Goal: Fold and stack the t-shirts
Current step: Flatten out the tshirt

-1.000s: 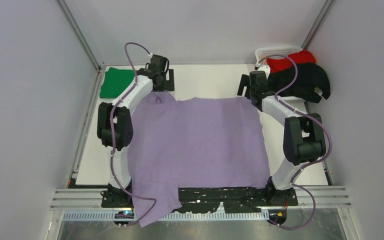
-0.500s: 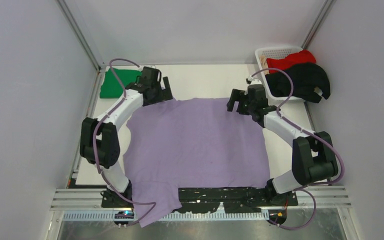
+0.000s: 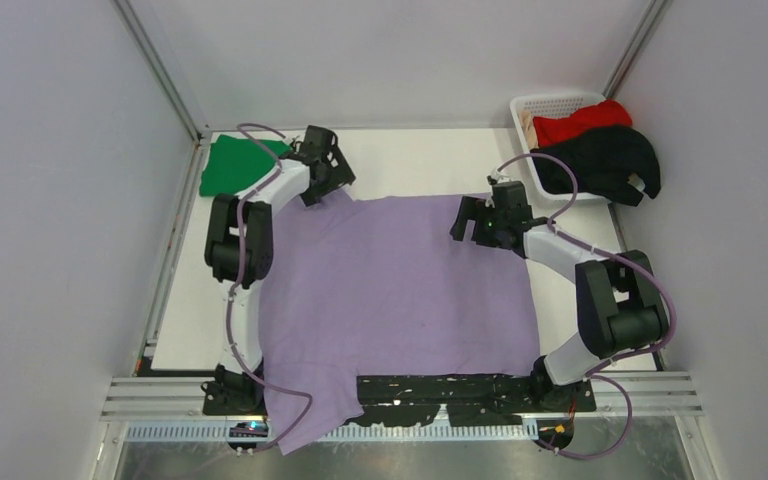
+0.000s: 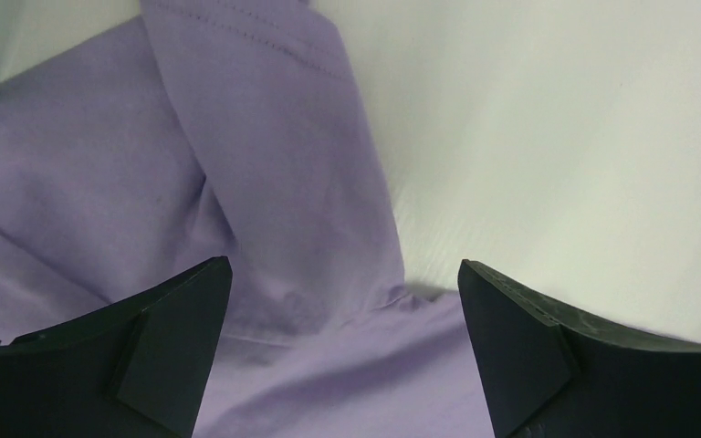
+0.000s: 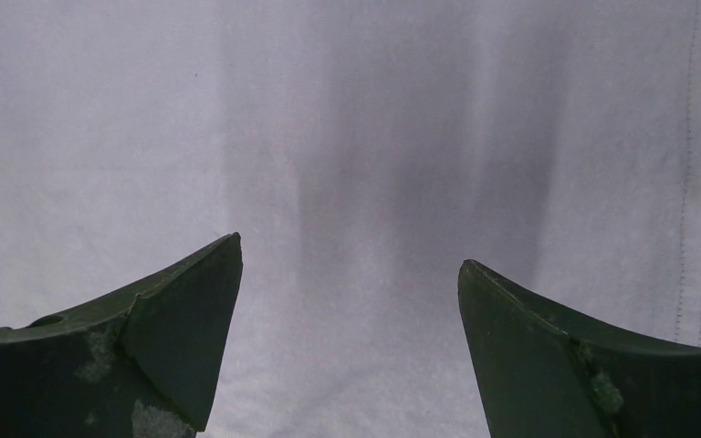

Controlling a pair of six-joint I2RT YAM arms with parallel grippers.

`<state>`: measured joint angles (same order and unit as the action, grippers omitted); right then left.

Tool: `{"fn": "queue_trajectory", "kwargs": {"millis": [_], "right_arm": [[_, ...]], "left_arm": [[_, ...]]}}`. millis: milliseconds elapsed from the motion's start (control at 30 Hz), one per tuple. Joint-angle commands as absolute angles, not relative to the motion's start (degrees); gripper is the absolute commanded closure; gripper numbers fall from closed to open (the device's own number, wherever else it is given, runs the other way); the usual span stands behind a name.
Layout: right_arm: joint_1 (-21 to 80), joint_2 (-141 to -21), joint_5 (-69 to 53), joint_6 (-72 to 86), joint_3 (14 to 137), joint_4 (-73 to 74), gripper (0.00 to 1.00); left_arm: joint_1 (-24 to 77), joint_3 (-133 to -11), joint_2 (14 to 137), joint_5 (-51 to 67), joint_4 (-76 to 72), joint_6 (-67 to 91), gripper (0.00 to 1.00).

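1. White table point(image 3: 410, 160) holds the lavender t-shirt point(image 3: 400, 290) spread across its middle
2. Left gripper point(image 4: 342, 274) and right gripper point(image 5: 347, 255) gape empty above its far corners
3. Risk: the left may pinch only what seems a folded-over sleeve point(image 4: 274, 164), dragging the shirt askew
4. Fabric looks thin, limp, mostly smooth

FREE: bare counter point(image 3: 410, 165) beyond lavender t-shirt point(image 3: 400, 290) far edge, open across the middle | FAR RIGHT: white basket point(image 3: 552, 101) heaped with red t-shirt point(image 3: 580, 122) and black t-shirt point(image 3: 600, 160), black one overhanging its rim | FAR LEFT: green t-shirt point(image 3: 230, 165) lying flat | SIDES: walls point(image 3: 70, 220) close
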<state>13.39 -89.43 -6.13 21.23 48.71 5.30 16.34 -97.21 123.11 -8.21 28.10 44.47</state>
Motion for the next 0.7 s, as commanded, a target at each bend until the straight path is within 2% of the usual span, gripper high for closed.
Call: {"fn": "queue_trajectory", "kwargs": {"millis": [0, 233, 533, 667], "right_arm": [[12.09, -89.06, -7.55, 21.28, 50.58, 4.33, 0.04], [10.35, -87.96, -7.94, 20.75, 50.72, 5.69, 0.04], [9.51, -86.02, -7.44, 20.01, 50.27, 6.56, 0.05], [8.98, -86.18, -7.38, 20.58, 49.89, 6.61, 0.05]], "left_arm": [[15.86, -103.84, 126.20, -9.88, 26.63, 48.96, 0.00], [15.83, -114.40, 132.90, -3.50, 26.53, 51.88, 0.00], [16.65, -116.30, 136.26, 6.94, 22.24, 53.59, 0.00], [17.20, -124.49, 140.21, 10.11, 32.00, 49.52, 0.00]]}}
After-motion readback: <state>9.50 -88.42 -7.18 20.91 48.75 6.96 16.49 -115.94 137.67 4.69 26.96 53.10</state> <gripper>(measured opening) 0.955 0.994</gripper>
